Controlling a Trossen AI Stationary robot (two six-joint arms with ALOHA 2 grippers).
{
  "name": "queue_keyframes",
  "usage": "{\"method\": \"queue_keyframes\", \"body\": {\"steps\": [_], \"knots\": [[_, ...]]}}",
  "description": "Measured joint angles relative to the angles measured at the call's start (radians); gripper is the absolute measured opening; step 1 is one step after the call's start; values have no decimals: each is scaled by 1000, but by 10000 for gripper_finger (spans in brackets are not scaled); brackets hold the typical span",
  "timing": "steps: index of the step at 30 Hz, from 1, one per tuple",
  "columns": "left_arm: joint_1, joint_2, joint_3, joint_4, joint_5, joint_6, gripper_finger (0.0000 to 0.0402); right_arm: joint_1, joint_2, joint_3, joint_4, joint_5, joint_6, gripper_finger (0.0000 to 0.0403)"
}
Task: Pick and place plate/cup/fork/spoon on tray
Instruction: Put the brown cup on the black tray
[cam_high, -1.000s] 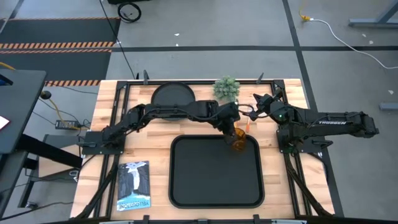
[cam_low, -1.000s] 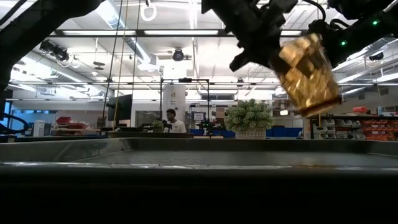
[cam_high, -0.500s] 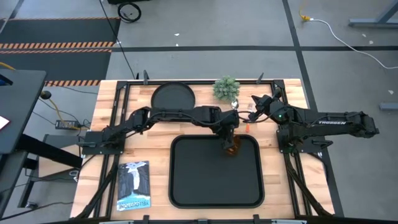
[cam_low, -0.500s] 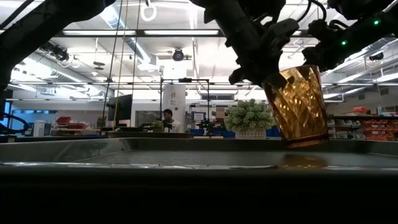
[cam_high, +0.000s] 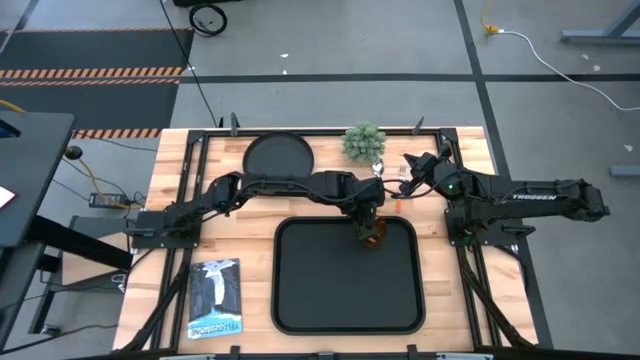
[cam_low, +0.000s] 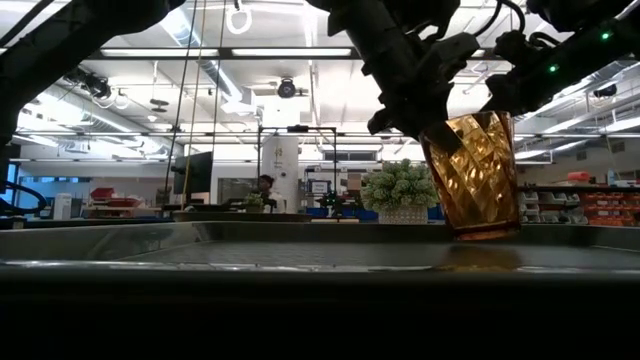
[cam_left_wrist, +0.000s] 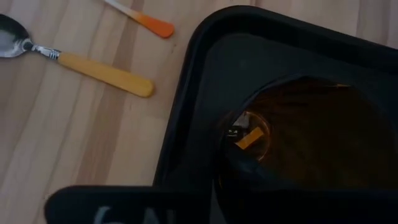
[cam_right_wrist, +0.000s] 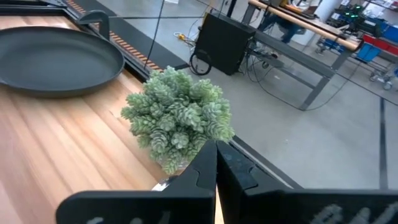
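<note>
My left gripper (cam_high: 368, 212) is shut on the amber cup (cam_low: 472, 175), which stands upright over the far right corner of the black tray (cam_high: 290, 290). The cup also shows in the left wrist view (cam_left_wrist: 323, 143). The spoon (cam_left_wrist: 74, 59) and the fork's orange handle end (cam_left_wrist: 149, 23) lie on the wood beyond that corner. The round black plate (cam_high: 278, 153) lies flat at the far edge. My right gripper (cam_right_wrist: 216, 180) is shut and empty beside the potted plant (cam_high: 364, 142). My left gripper holds the cup by its rim (cam_low: 432, 128) on one side, coming from above and slanting down. One finger (cam_low: 440, 135) lies on the outer wall; the other is hidden. The cup stands upright, its base (cam_low: 482, 234) at or just above the tray floor; I cannot tell which.
A booklet (cam_high: 215, 298) lies at the table's near left. The plant (cam_right_wrist: 180, 118) stands at the far edge between the plate (cam_right_wrist: 56, 59) and my right gripper. The tray floor (cam_high: 340, 300) is bare toward the near side.
My left gripper has gone down and a little toward the table's left with the cup. The cup was tilted and high above the tray; it now stands upright, low over the tray's far right corner.
</note>
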Motion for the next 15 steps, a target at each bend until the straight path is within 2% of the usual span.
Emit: {"method": "queue_keyframes", "body": {"steps": [15], "knots": [[-1,28,-1,44,1,13,126,0,0,0,0,-10,7,6]]}}
